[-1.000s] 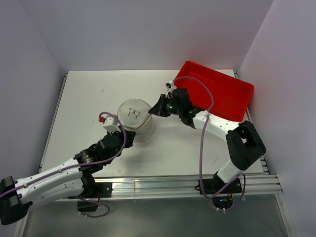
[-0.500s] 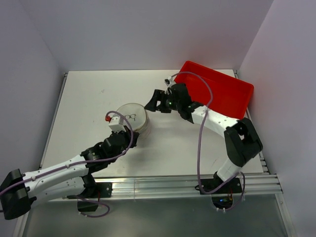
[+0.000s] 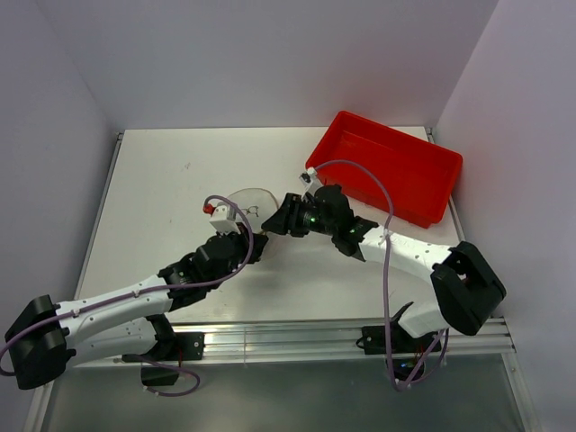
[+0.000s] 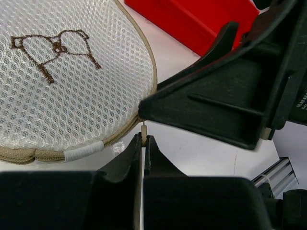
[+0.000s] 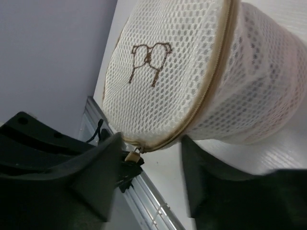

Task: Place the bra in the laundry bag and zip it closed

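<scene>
The laundry bag [image 3: 245, 203] is a round white mesh pouch with a beige zipper rim and a brown embroidered mark on its lid [image 5: 149, 56]. It lies tipped on the table between the two arms. My left gripper [image 4: 144, 139] is shut on the small beige zipper pull [image 4: 144, 129] at the bag's near rim. My right gripper [image 5: 151, 155] is open, its fingers [image 5: 103, 177] standing either side of the rim right by the zipper pull [image 5: 130, 156]. In the top view the right gripper [image 3: 274, 222] sits just above the left gripper [image 3: 259, 241]. The bra is hidden.
A red plastic tray [image 3: 387, 171] stands at the back right, its wall [image 4: 192, 24] close behind the right gripper's finger [image 4: 216, 105]. The white table [image 3: 153, 180] ends at a metal rail along the near edge [image 3: 297, 337]. Grey walls enclose three sides.
The right gripper opened and moved to the bag's near rim. The left gripper moved right, drawing the zipper pull along the rim, and the bag tipped toward the arms.
</scene>
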Robot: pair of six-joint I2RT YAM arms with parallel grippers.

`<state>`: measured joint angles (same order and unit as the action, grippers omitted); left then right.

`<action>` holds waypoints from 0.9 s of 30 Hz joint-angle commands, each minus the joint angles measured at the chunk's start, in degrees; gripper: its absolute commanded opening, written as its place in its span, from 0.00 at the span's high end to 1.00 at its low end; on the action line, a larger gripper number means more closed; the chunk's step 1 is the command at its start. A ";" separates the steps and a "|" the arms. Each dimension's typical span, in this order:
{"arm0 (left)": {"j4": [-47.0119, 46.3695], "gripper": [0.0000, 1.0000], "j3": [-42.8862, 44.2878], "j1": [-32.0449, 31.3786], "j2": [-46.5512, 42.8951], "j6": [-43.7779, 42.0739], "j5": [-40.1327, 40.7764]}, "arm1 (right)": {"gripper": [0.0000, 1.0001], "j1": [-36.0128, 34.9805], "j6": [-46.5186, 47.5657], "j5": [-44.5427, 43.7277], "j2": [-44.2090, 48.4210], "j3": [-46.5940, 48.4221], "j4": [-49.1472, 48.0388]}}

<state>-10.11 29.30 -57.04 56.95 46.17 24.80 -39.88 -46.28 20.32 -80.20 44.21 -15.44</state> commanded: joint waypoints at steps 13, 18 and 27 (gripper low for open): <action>3.07 1.00 0.23 -0.27 -5.17 -1.00 0.78 | 1.00 0.33 0.31 -8.10 -2.50 4.31 -1.96; 9.91 1.00 -0.65 -0.27 -8.86 -0.82 4.20 | 1.00 3.13 1.72 -8.45 -4.08 5.45 -1.43; 24.87 1.00 -2.58 -0.27 -17.21 3.48 11.49 | 1.00 6.48 4.00 -6.34 -8.12 9.32 0.06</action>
<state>5.04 27.33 -57.10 42.78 48.25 30.33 -37.45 -46.63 22.63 -87.07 50.39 -15.40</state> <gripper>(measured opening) 0.063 0.023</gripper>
